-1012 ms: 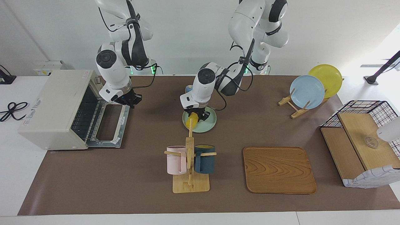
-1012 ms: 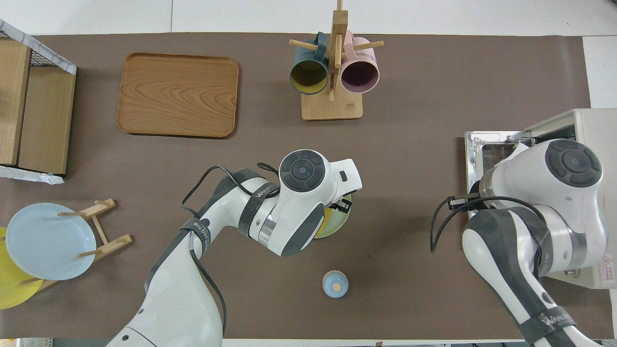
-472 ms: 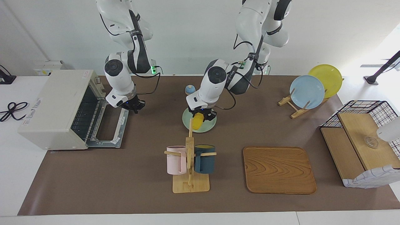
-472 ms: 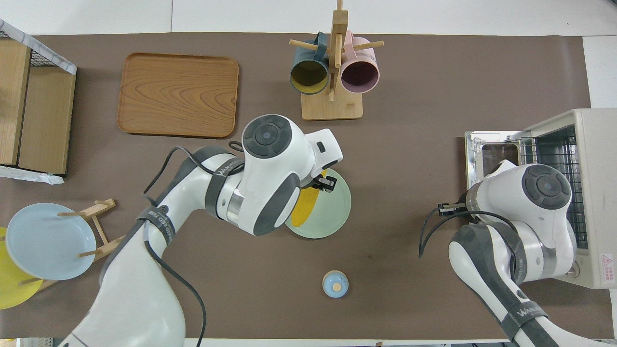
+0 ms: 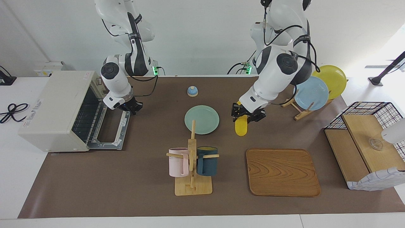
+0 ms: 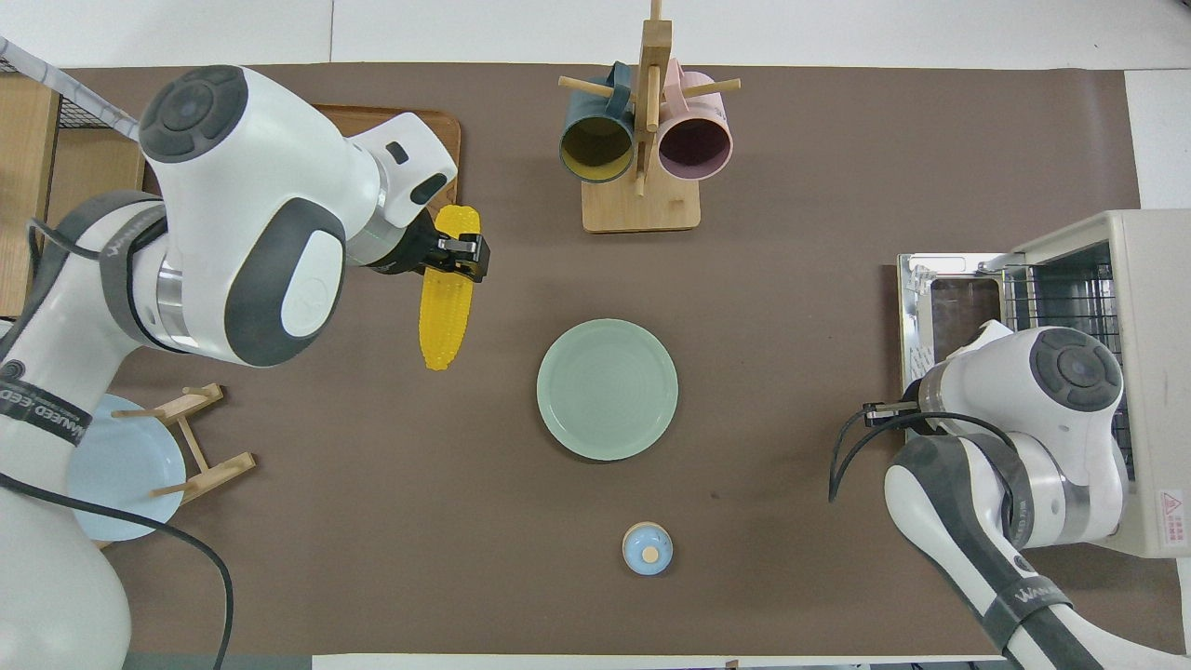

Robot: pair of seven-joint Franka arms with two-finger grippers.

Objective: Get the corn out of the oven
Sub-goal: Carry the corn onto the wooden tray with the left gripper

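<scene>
Now the risk: the corn [image 5: 241, 126] is held about level from a grip part-way along, so a swing could tip it loose. The left gripper [image 5: 247, 115] is clamped on it, over bare mat beside the green plate [image 5: 202, 119], well apart from the open oven [image 5: 60, 109]. The right gripper [image 5: 130, 106] hangs shut and empty just past the front edge of the oven's dropped door.

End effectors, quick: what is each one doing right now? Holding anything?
Left end effector: closed on the corn cob, held up above the brown mat.
Right end effector: shut, empty, just past the front edge of the toaster oven's open door.
</scene>
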